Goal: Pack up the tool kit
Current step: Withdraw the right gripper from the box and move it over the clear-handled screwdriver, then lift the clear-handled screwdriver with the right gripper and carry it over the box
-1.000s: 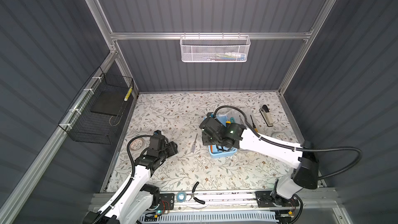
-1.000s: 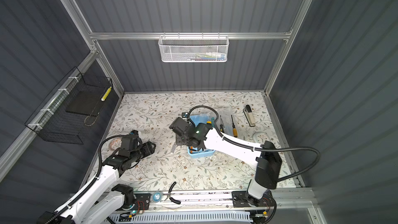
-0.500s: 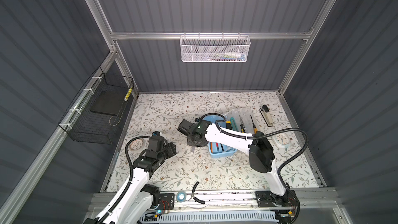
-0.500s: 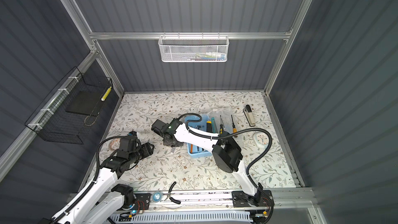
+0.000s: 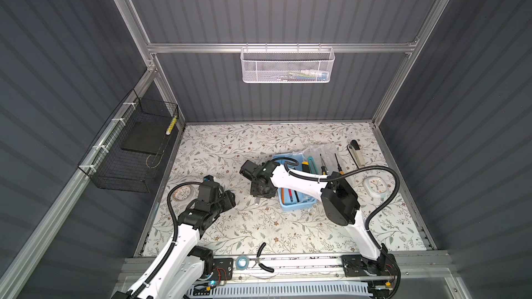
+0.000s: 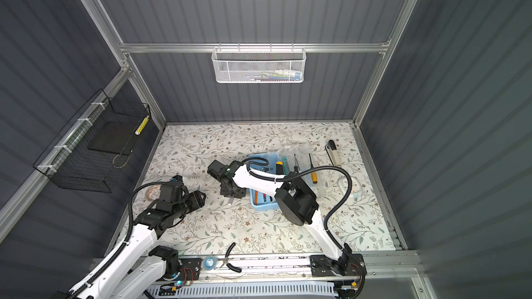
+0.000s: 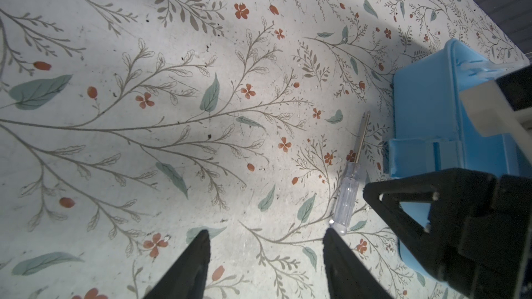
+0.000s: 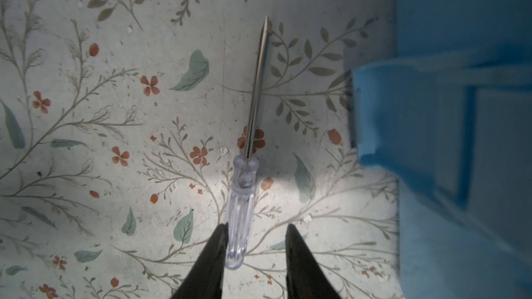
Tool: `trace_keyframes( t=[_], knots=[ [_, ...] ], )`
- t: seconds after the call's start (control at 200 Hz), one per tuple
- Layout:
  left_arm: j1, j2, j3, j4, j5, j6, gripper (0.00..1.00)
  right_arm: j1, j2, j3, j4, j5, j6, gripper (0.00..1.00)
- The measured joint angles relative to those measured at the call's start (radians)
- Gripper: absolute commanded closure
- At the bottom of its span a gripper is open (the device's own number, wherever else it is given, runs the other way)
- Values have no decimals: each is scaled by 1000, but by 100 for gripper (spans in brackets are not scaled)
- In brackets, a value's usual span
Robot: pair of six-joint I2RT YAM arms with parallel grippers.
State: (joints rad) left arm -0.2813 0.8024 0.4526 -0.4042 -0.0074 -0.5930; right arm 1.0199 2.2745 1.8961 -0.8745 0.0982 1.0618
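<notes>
A small screwdriver with a clear handle lies flat on the floral table, just left of the blue tray. My right gripper hangs low over its handle end, open; the handle lies between the fingers against one of them, with a gap to the other. In both top views this gripper points down beside the tray, which holds several tools. My left gripper is open and empty a little to the left, with the screwdriver just past one fingertip.
Right of the tray lie two dark screwdrivers, a clear plastic bag, a white and black tool and a white round-cornered gadget. A tape roll sits far left; pliers lie at the front edge.
My right arm has swung left from above the blue tray to the clear screwdriver beside it, and its jaws have widened. The left arm has barely moved.
</notes>
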Motion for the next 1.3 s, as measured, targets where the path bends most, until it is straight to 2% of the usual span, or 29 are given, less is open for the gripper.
trace_keyframes(
  t=[0.405, 0.62, 0.81, 0.97, 1.146, 1.301],
  knots=[
    [0, 0, 0, 0, -9, 0, 37, -2, 50, 2, 35, -27, -16, 66],
    [0, 0, 0, 0, -12, 0, 37, -3, 56, 9, 38, -32, -23, 72],
    [0, 0, 0, 0, -12, 0, 37, -3, 56, 9, 38, -32, -32, 79],
    [0, 0, 0, 0, -12, 0, 37, -3, 56, 7, 42, -33, -60, 100],
    [0, 1, -3, 5, -11, 0, 37, -5, 39, -31, 94, -59, -134, 100],
    [0, 18, -5, 18, -3, -1, 37, -7, -63, -195, 192, -75, -237, 100]
  ],
)
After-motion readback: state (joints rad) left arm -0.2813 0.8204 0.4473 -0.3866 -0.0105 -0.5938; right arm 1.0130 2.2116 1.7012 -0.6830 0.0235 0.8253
